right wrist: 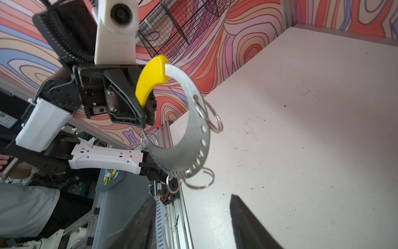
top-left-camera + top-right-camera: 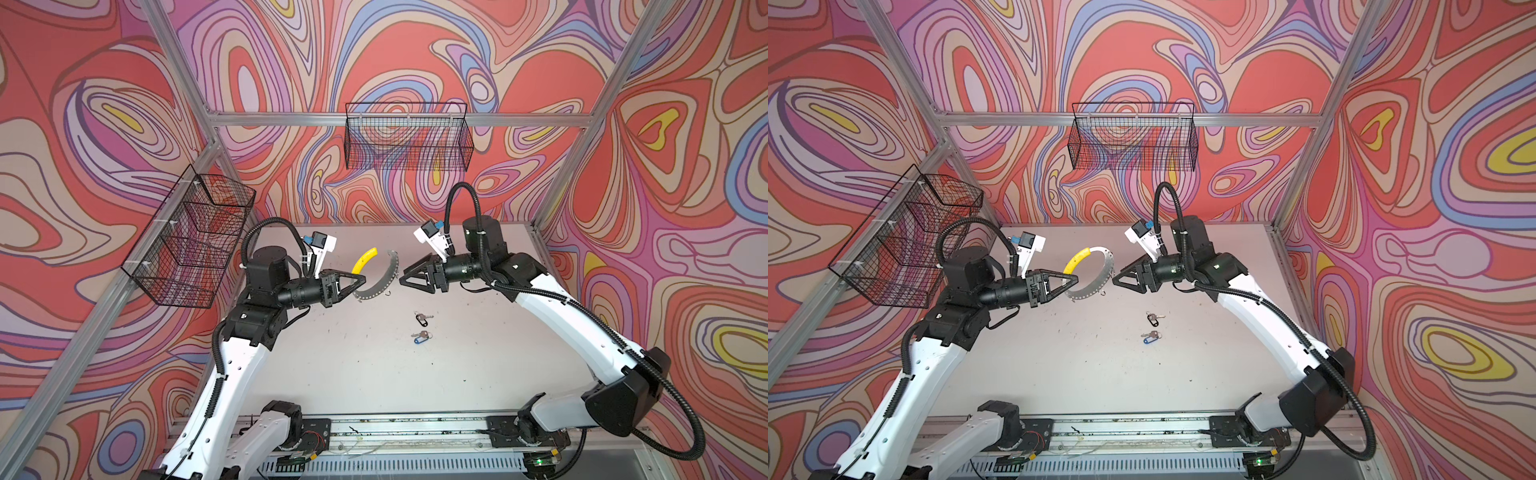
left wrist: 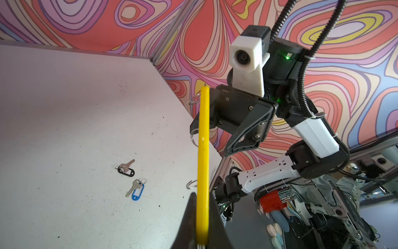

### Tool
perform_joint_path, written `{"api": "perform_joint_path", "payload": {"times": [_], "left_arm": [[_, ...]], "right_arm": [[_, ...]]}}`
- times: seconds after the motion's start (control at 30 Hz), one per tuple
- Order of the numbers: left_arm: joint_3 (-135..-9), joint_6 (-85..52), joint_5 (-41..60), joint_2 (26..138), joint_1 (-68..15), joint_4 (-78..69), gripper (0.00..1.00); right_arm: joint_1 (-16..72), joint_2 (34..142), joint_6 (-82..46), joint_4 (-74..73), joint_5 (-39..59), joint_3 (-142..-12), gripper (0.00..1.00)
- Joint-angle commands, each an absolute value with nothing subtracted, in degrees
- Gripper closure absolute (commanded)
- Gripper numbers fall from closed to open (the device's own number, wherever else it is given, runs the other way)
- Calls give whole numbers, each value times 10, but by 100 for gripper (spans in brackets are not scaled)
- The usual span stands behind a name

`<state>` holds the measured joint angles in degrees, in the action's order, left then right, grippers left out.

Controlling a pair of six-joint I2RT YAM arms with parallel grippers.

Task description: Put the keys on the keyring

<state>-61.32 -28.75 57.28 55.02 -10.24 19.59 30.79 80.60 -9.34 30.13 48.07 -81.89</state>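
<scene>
left end effector (image 2: 1074, 279) clamps the keyring (image 2: 1109, 266); keys (image 2: 1153, 319) lie close together.

We are looking into a robotics lab test cell: an aluminium-profile frame (image 2: 282, 119) carries swirl-printed wall panels (image 2: 83, 124) and wire baskets (image 2: 409, 141) around a white tabletop (image 2: 353, 374), with robot arms (image 2: 232, 374) mounted on a base rail (image 2: 415, 426).

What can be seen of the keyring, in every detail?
The keyring is a large, thin, flat ring of grey metal with small holes along it, a yellow sleeve over one arc and several wire loops hanging. The left gripper, shut on the sleeve, holds it upright above the table.
</scene>
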Motion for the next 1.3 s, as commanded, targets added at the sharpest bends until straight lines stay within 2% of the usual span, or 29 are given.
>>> {"api": "perform_joint_path", "payload": {"times": [0.0, 0.1, 0.33, 0.7, 0.97, 1.13, 1.27], "left_arm": [[-607, -316, 533, 531, -105, 159, 100], [-605, -325, 491, 519, -112, 155, 100], [-610, -327, 402, 512, -156, 155, 100], [-613, -344, 403, 512, -173, 128, 100], [-613, -349, 412, 516, -181, 115, 100], [-611, -354, 432, 522, -181, 104, 100], [-610, -356, 438, 523, -181, 102, 100]], "right_arm": [[301, 767, -112, 277, 411, -804, 35], [301, 752, -125, 273, 391, -791, 35], [301, 745, -189, 186, 432, -753, 32], [307, 777, -249, 67, 493, -735, 27], [324, 804, -242, 50, 496, -747, 27], [324, 824, -245, 37, 509, -767, 31], [324, 834, -255, 15, 520, -768, 40]]}}
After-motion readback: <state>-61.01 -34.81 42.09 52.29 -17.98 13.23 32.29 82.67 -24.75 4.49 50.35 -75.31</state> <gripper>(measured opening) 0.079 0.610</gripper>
